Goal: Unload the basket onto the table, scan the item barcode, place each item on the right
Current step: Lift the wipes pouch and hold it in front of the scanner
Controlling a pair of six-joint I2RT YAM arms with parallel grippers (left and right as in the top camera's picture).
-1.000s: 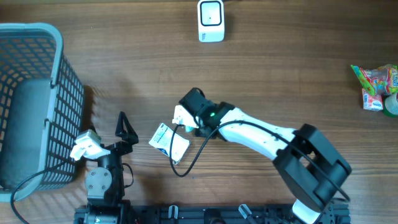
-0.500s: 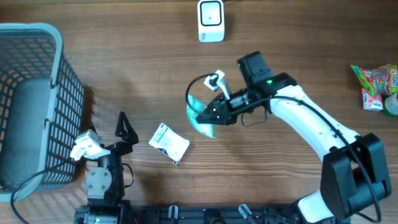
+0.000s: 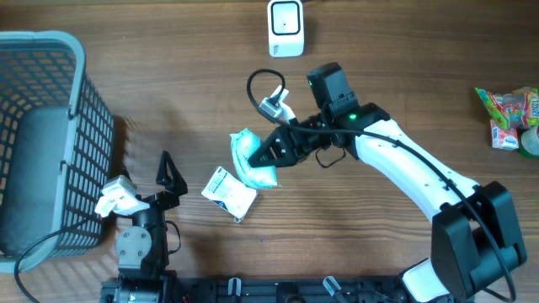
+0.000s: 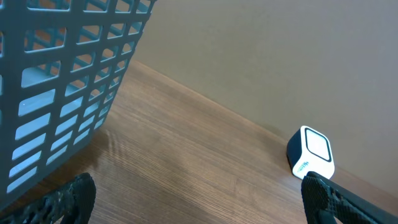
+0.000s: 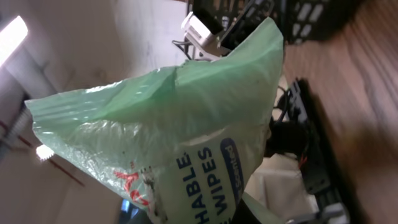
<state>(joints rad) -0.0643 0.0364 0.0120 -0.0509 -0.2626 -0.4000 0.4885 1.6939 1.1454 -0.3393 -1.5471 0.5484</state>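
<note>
I am pinching the green wipes pack (image 3: 251, 162) between the nearly closed fingers of my right gripper (image 3: 269, 153). I am holding it on the near side of the scanner (image 3: 285, 29), slightly to the scanner's left. A white packet (image 3: 229, 193) is lying flat farther from the scanner, just beside the pack. My left gripper (image 3: 171, 174) is resting spread wide and gripping nothing, well to the scanner's left.
</note>
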